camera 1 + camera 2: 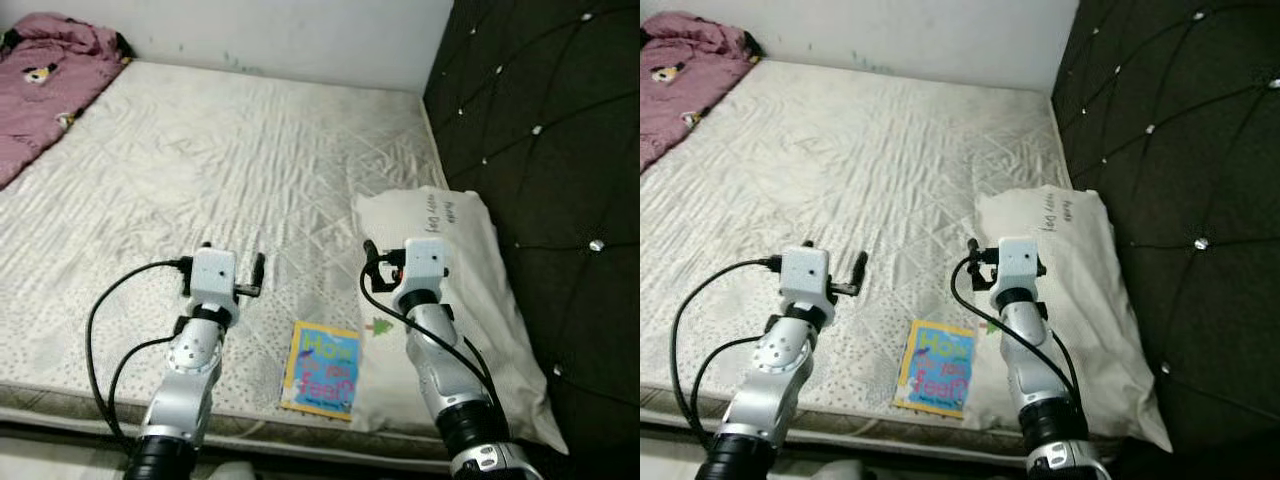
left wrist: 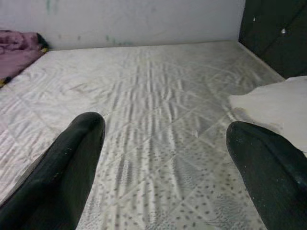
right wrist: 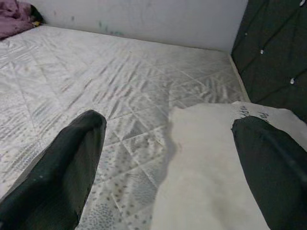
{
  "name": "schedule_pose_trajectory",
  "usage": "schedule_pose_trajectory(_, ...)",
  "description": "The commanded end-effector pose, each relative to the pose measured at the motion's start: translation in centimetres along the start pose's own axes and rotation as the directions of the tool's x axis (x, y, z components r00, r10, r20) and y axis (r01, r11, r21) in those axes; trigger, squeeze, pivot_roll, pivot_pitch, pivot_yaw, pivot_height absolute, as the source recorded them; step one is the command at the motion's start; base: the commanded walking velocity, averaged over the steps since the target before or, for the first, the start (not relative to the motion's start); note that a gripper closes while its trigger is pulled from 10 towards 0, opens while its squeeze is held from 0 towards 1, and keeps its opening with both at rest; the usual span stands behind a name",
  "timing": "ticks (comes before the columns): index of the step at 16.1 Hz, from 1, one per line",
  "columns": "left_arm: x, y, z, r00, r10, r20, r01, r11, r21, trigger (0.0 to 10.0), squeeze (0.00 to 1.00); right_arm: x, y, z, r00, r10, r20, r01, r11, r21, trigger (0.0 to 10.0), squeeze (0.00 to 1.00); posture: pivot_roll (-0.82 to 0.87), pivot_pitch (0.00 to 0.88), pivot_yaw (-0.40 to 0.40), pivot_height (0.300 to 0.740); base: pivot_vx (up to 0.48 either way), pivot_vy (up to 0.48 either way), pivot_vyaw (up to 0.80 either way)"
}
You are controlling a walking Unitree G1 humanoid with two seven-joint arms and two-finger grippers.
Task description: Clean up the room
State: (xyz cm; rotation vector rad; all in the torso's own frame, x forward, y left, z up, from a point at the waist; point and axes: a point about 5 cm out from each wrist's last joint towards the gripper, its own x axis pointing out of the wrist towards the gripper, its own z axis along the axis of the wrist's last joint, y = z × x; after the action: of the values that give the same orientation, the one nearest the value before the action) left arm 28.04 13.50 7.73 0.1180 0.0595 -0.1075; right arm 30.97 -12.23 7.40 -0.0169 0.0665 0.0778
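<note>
A pink blanket (image 1: 45, 85) lies bunched at the far left corner of the mattress (image 1: 220, 170), cut off by the picture's edge; a small printed figure on it is too small to identify. The mattress carries a quilted white cover with a dotted band along the near edge.

The left gripper (image 2: 165, 167) is held above the near part of the mattress, fingers spread wide apart and gripping nothing; its left fingertip (image 2: 81, 139) and the opposite one frame bare cover. A black cable loops from the left arm toward the bed edge.

A children's book (image 1: 322, 368) lies flat on the mattress near the front edge, between the two arms, its right edge touching the pillow (image 1: 450, 290). Its cover lettering is only partly legible.

The right gripper (image 3: 168, 158) is held over the pillow's near-left edge, likewise released and empty. Handwriting on the pillow is only partly readable. A dark tufted headboard (image 1: 550, 150) stands at the right, partly cut off.
</note>
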Motion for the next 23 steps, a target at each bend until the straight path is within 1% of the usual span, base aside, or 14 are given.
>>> schedule_pose_trajectory(1,0.16,-0.22,0.02,1.0,-0.005,-0.008,0.005,1.0,0.002,10.0,0.0,0.14,-0.4,0.09,1.0,-0.013,-0.003,0.013,1.0,-0.006,10.0,0.0,0.12,0.0,-0.033,0.74,0.0,0.379,0.0)
schedule_pose_trajectory(13,-0.07,-0.26,-0.18,1.0,-0.007,-0.023,0.007,1.0,0.001,10.0,0.0,-0.15,-0.32,0.01,1.0,-0.016,-0.005,0.016,1.0,-0.004,10.0,0.0,0.12,0.0,-0.029,0.74,0.0,0.43,0.0)
schedule_pose_trajectory(20,0.16,-0.39,-0.09,1.0,-0.008,-0.019,0.008,1.0,0.003,10.0,0.0,0.02,-0.4,0.07,1.0,-0.015,-0.006,0.015,1.0,-0.008,10.0,0.0,0.12,0.0,-0.032,0.74,0.0,0.438,0.0)
schedule_pose_trajectory(21,0.16,-0.35,-0.12,1.0,-0.001,-0.025,0.002,1.0,0.014,10.0,0.0,0.03,-0.37,0.09,1.0,-0.014,-0.005,0.014,1.0,-0.009,10.0,0.0,0.12,0.0,-0.032,0.74,0.0,0.424,0.0)
schedule_pose_trajectory(23,0.2,-0.36,-0.12,1.0,0.0,-0.022,0.0,1.0,0.004,10.0,0.0,0.07,-0.37,0.09,1.0,-0.012,-0.005,0.012,1.0,-0.01,10.0,0.0,0.12,0.0,-0.034,0.74,0.0,0.48,0.0)
